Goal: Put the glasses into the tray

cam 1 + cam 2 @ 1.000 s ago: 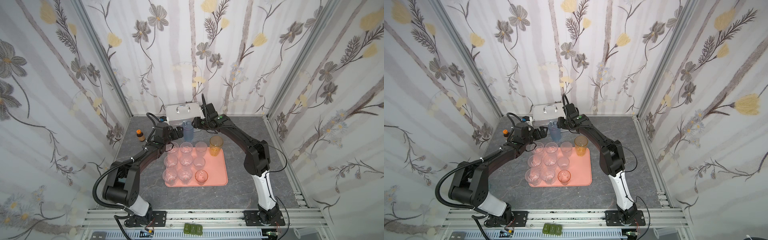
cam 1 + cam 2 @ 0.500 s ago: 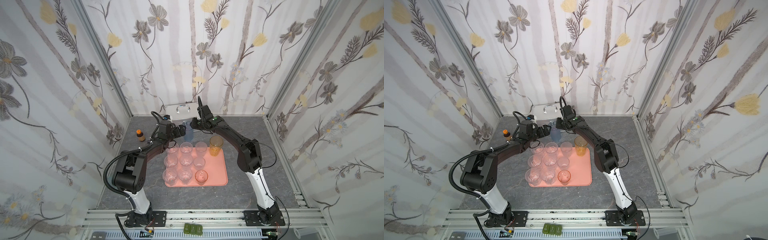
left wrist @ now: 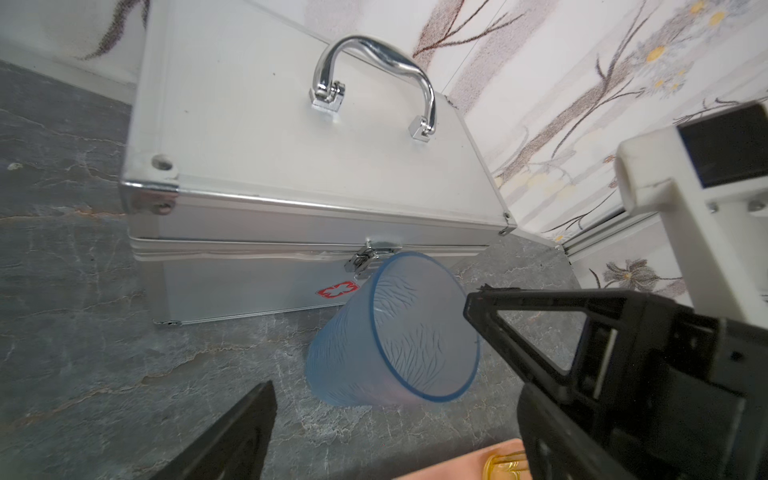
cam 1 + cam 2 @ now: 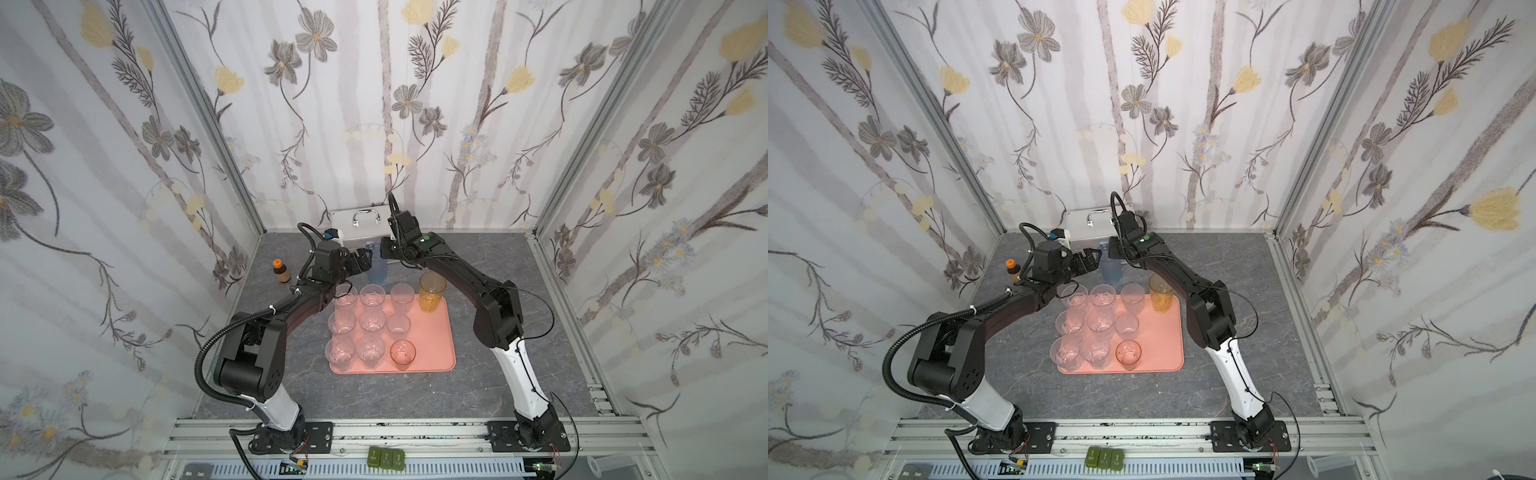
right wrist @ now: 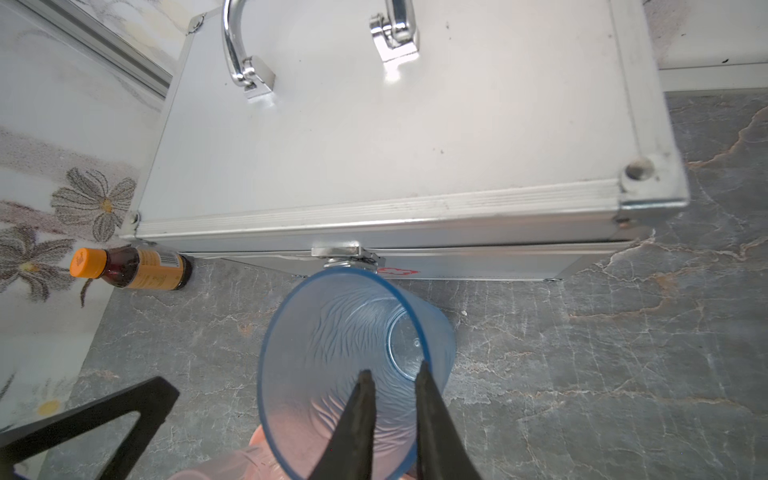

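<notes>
Ten glasses (image 4: 372, 321) on the tray (image 4: 432, 345): nine small clear or frosted ones in three rows of three over its left part (the last of the near row short and tinted), plus a taller amber glass (image 4: 432, 291) at its far right corner.

One more, the blue glass (image 5: 332, 357), off the tray and on the table (image 4: 415, 399), between the tray's far edge and the latched front of the silver case (image 3: 291, 145), itself against the table's far edge. Mouth up, upright in both top views.

Right gripper (image 5: 395, 368) down at that rim: fingers (image 5: 357, 424) set close together, one inside the mouth, the other against the outside of the wall, the wall between them but not nipped.

Left gripper (image 4: 365, 262) just beside the same glass, on its opposite side, spread wide and holding nothing; in the left wrist view one fingertip (image 3: 476, 305) close by the rim, contact impossible to tell.

Brown bottle (image 4: 281, 271) with orange cap upright near the table's left edge, apart from the tray.
</notes>
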Action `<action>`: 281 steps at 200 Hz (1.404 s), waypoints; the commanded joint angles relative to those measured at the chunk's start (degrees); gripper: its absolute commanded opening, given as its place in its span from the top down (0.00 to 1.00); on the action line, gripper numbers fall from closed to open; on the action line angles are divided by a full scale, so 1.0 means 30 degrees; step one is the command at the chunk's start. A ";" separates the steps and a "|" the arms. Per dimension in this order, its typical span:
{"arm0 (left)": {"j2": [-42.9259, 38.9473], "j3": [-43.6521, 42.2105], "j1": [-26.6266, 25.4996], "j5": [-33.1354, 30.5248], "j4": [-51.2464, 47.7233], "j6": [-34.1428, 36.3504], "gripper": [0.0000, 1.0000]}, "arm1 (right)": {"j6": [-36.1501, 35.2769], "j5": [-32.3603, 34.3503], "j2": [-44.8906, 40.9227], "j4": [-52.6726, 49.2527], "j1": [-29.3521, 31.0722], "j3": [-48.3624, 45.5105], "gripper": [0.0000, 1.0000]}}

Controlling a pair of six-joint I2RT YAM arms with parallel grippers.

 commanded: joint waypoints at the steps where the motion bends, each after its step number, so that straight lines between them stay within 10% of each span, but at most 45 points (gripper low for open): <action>1: -0.0250 -0.0142 -0.0094 -0.0335 0.0589 -0.0356 0.07 | -0.0406 0.1036 0.0396 -0.0087 -0.0018 0.0107 0.71; 102: -0.0732 -0.0340 -0.0545 -0.0948 0.0596 0.0051 0.07 | -0.0665 0.1301 0.0529 0.0265 0.0106 0.0107 0.82; 220: -0.0079 -0.0267 -0.0770 -0.1997 0.0577 0.0877 0.06 | -0.0316 0.1447 -0.0483 -0.0785 -0.0080 0.0186 0.56; 281: 0.0497 -0.0151 -0.1291 -0.2495 0.0577 0.1266 0.06 | -0.0450 0.1146 0.0996 -0.0664 -0.0283 0.0433 0.58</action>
